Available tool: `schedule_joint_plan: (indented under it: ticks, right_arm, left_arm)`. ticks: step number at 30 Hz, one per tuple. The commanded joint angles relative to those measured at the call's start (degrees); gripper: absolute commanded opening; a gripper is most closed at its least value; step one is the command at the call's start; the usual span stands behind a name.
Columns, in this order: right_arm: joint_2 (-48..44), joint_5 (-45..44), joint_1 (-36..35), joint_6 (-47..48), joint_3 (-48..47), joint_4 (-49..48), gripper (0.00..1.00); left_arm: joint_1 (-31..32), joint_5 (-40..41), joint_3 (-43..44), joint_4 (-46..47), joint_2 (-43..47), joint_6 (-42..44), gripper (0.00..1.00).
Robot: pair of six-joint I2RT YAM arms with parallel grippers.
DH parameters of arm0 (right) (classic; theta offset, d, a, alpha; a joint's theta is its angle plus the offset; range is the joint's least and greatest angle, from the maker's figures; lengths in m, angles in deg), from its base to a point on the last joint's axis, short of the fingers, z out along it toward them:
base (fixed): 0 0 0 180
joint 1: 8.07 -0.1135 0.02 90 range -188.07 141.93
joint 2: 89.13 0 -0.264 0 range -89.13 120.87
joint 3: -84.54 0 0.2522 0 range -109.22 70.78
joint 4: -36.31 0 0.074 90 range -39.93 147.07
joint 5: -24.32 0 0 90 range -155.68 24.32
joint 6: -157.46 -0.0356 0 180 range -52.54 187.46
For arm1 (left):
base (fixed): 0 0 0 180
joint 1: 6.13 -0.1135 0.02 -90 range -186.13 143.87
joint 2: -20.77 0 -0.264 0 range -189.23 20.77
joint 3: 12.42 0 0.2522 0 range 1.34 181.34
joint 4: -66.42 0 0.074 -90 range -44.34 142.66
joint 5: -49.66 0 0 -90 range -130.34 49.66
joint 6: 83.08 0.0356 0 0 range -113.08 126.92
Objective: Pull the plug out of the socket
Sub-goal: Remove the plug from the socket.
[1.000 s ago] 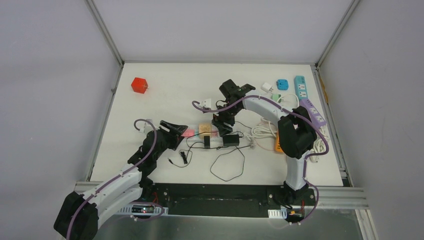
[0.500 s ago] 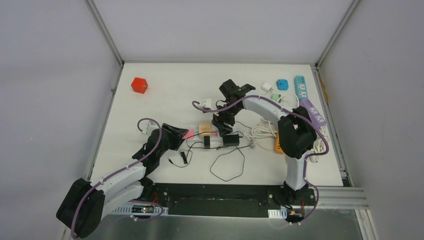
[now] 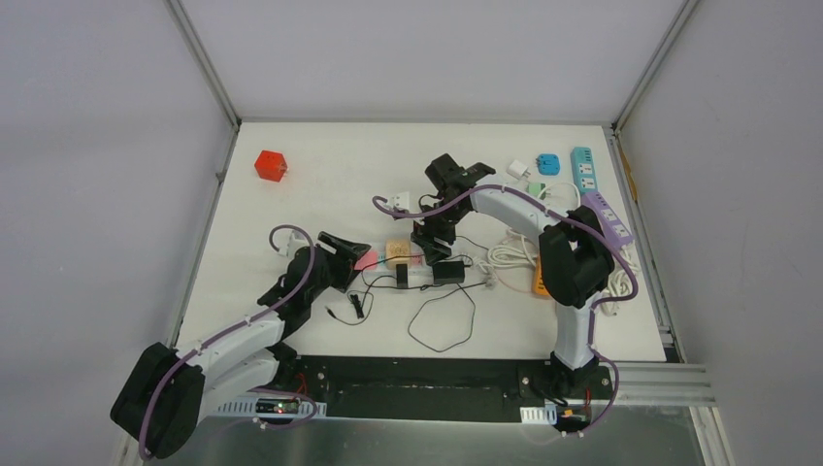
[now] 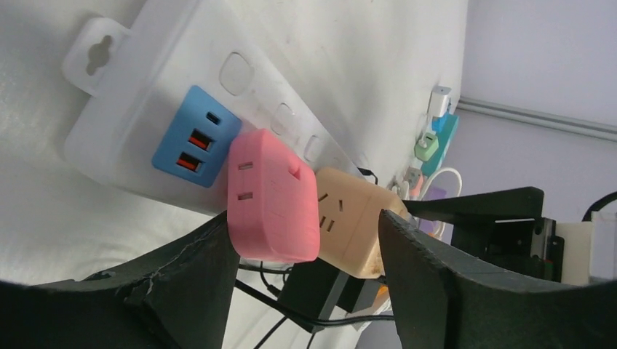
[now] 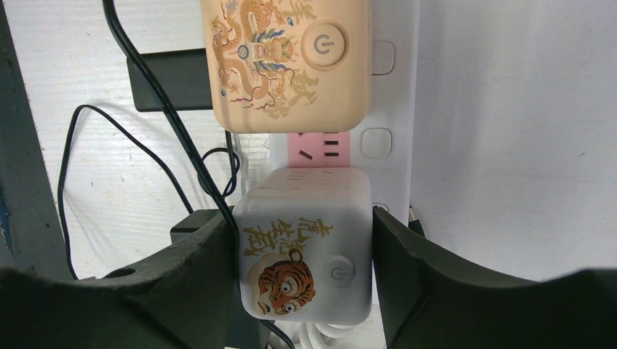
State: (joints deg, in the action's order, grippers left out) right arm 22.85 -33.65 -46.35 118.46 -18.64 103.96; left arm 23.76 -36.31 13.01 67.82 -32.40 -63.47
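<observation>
Plug: the pink plug [image 4: 273, 196] is seated upright in the white power strip [image 4: 145, 87], with nothing lifted out yet.

Place by the left claw: the pink plug is found between the fingers of the left claw [image 4: 304, 219], close against one finger. The gap to the other finger is filled by the tan plug [image 4: 349, 233], which sits just beside the pink one.

Left claw: it is spread open and straddles the plug. No squeeze on the plug is shown.

Just changed: seen from above, the left arm's claw has been eased a little further over the pink plug. The plug and strip have not been shifted, and the right arm has been kept where it was.

Meaning for the task: the reach is judged finished and the grasp still being lined up. The pull has not begun.

Right claw: the right claw [image 5: 303, 217] is closed on the white plug [image 5: 305, 254], with a finger pressed flat to each side.

Place by the right claw: the tan plug lies straight ahead of the right claw's fingertips, and a pink socket panel of the strip shows between the tan and white plugs.

Likely role: the strip is judged to be steadied through that hold.
</observation>
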Motion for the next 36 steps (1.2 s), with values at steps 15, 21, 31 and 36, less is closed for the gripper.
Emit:
schedule_joint_plan:
  ticks: [15,21,31,36]
  right_arm:
    - [0.8,-1.8,0.0,1.7,-1.3,5.0,0.33]
    - [0.9,-1.9,0.1,1.9,-1.4,5.2,0.34]
    - [0.3,-3.5,1.6,6.0,-1.8,8.4,0.49]
    - [0.2,-6.6,1.9,9.5,-1.0,8.4,0.51]
  left_arm:
    - [-2.0,-4.5,7.3,-6.4,4.9,12.5,0.66]
    - [-3.8,-8.9,18.9,-21.8,1.7,33.9,0.71]
    - [-4.1,-15.3,26.2,-26.9,0.5,49.4,0.73]
    - [-4.1,-12.0,24.7,-26.7,8.5,57.4,0.74]
